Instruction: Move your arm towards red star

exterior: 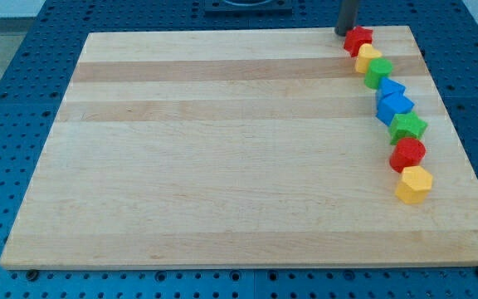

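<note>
The red star (358,38) lies at the top right of the wooden board (222,166), at the head of a curved line of blocks. My tip (341,32) stands just to the star's left, touching or almost touching it. Below the star come a yellow block (368,56), a green block (378,73), two blue blocks (391,88) (394,108), a green star (408,127), a red block (407,154) and a yellow hexagon-like block (413,183).
The board rests on a blue perforated table (23,100). The line of blocks runs close to the board's right edge.
</note>
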